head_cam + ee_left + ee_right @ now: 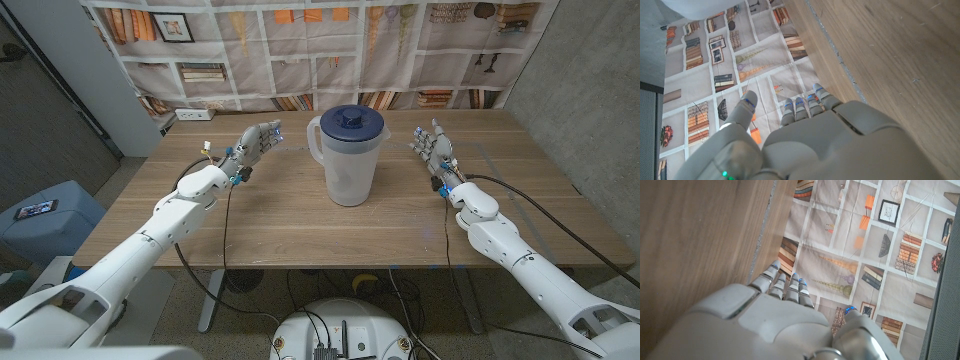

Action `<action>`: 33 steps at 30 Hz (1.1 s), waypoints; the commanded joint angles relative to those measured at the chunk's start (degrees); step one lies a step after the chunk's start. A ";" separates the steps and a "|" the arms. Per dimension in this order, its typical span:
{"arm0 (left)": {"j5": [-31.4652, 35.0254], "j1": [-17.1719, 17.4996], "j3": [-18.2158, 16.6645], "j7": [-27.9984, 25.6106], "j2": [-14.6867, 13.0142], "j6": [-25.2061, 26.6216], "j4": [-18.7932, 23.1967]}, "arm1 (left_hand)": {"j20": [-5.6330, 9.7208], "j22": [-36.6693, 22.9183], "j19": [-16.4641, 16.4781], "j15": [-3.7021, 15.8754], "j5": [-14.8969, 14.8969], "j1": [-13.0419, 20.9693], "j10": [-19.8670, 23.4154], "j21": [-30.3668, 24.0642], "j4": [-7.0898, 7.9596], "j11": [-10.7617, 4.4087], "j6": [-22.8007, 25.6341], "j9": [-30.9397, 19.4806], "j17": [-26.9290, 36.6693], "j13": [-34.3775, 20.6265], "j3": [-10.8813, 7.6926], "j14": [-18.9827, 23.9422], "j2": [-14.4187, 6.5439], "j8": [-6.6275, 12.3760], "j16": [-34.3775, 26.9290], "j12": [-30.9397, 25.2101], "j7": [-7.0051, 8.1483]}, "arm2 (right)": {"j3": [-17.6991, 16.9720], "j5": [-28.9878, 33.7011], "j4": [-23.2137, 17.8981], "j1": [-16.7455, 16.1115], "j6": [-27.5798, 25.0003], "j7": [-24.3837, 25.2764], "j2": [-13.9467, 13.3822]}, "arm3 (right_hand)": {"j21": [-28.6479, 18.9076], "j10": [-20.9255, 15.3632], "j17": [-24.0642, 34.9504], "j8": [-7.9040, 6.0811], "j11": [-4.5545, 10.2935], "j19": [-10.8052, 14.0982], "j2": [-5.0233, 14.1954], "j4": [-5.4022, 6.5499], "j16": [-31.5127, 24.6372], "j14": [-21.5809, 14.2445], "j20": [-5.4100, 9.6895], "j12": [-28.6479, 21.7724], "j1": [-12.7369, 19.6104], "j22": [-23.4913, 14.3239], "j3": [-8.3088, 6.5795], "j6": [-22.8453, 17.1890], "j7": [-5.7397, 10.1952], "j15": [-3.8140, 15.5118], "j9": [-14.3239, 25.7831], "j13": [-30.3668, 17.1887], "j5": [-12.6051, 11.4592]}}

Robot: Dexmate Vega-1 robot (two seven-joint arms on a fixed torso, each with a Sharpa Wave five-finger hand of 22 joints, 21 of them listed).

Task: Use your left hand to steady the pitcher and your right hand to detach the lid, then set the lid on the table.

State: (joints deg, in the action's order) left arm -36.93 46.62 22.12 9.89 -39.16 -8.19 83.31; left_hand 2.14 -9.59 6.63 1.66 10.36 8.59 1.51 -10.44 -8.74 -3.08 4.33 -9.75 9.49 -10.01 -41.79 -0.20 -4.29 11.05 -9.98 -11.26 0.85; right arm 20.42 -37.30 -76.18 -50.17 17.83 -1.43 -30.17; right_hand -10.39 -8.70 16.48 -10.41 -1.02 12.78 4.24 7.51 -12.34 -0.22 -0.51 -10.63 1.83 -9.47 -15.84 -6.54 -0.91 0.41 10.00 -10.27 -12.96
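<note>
A clear plastic pitcher (348, 160) stands upright at the middle of the wooden table (280, 225), with a dark blue lid (349, 121) seated on its top and its handle toward my left. My left hand (255, 146) hovers to the left of the pitcher, apart from it, fingers spread and holding nothing. My right hand (433, 148) stands on the other side, also apart from the pitcher, fingers spread and empty. The left wrist view looks along my left hand (805, 140) at the table's far edge; the right wrist view does the same over my right hand (770, 320).
A curtain printed with bookshelves (320, 50) hangs behind the table's far edge. A white power strip (192, 115) lies at the far left corner. A blue-grey bin (45, 215) stands on the floor left of the table. Bare wood surrounds the pitcher.
</note>
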 commanded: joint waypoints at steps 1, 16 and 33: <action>-0.58 0.76 -0.19 5.63 -3.96 0.21 2.66 | 0.41 -0.03 1.02 1.37 -0.18 1.70 0.86 -0.49 -1.46 -1.23 0.51 -0.31 0.12 -0.25 -0.18 1.03 0.19 0.52 -0.52 -0.56 0.89 | -0.07 -0.17 0.66 0.37 -0.07 -0.31 0.02 | -0.38 -0.39 0.10 -0.26 0.12 0.17 1.76 0.15 0.03 -0.57 0.42 -0.22 -0.04 -0.26 -0.48 -0.30 -0.07 0.16 0.08 -0.21 -0.38; -0.91 -1.09 0.30 11.67 -7.72 2.63 3.96 | 0.60 0.03 2.50 2.78 0.01 4.66 2.42 -0.59 -2.49 -2.51 0.50 -0.37 0.11 -0.31 -0.23 2.97 1.86 0.52 -0.67 -0.74 1.54 | 0.05 -0.09 0.76 0.87 0.22 -0.50 0.34 | -0.45 -0.40 -0.13 -0.25 0.14 0.27 1.82 0.04 0.08 -0.69 0.40 -0.22 0.06 -0.25 -0.63 -0.25 -0.08 -0.05 0.08 -0.20 -0.43; -0.86 -2.82 0.89 16.95 -11.58 5.69 5.78 | 0.32 0.10 1.81 2.73 0.53 8.06 1.01 0.04 -2.55 -3.19 -0.71 -0.51 0.18 -0.43 -0.58 2.17 4.36 0.29 -0.09 0.02 1.92 | 0.50 0.74 0.95 1.35 -0.38 0.17 0.33 | -0.42 -0.42 -0.34 -0.23 0.15 0.12 1.84 -0.04 0.10 -0.81 0.14 -0.23 0.11 -0.26 -0.77 -0.09 -0.03 -0.26 0.09 -0.20 -0.44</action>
State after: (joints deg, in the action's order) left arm -37.72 44.79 22.68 23.46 -48.20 -4.44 87.82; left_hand 2.14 -9.32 8.62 1.86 10.63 15.92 3.01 -10.52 -11.09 -6.22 3.74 -10.01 9.47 -10.30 -42.14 2.28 -0.11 11.31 -10.20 -11.43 2.95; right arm 20.63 -37.11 -75.40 -49.15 17.84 -1.67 -29.90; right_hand -10.61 -8.70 16.01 -10.41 -1.02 12.98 4.24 7.59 -12.34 -0.53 -0.31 -10.63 1.83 -9.46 -16.23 -6.53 -0.91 0.10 9.99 -10.25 -13.15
